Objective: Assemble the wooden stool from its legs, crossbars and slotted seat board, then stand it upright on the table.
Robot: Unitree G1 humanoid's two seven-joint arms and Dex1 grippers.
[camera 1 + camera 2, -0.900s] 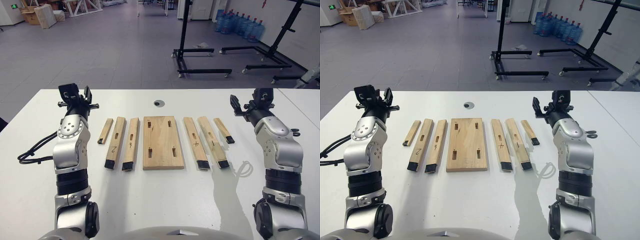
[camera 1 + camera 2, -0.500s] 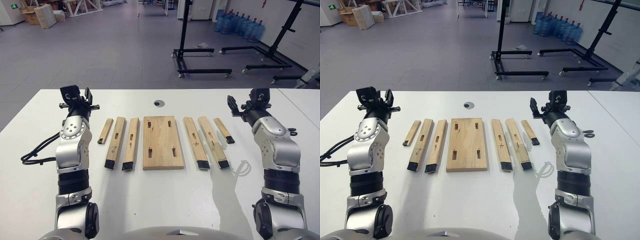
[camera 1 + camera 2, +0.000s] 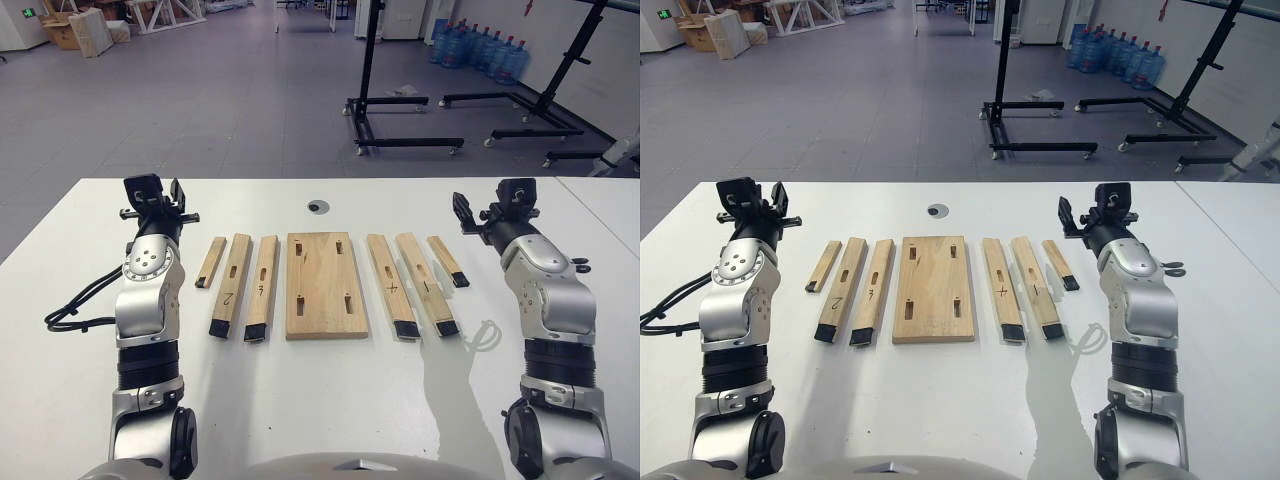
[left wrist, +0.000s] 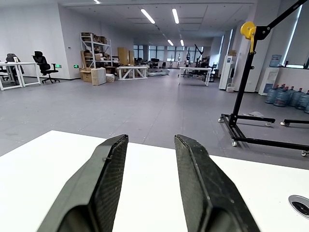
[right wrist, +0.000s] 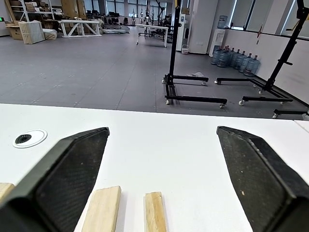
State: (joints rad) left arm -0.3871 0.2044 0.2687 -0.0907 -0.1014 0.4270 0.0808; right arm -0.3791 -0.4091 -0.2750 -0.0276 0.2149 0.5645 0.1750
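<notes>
Legs (image 3: 234, 283) flank the seat board (image 3: 326, 284) on the counter (image 3: 330, 400), long axes running away from you. Your right claw (image 3: 490, 202), released wide, hangs near the short crossbar (image 3: 449, 261); your left claw (image 3: 152, 192) is released too.

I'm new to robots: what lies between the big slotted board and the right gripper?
Three wooden pieces lie there, side by side: two long legs, then a short crossbar nearest the right gripper. The head views show it.
</notes>
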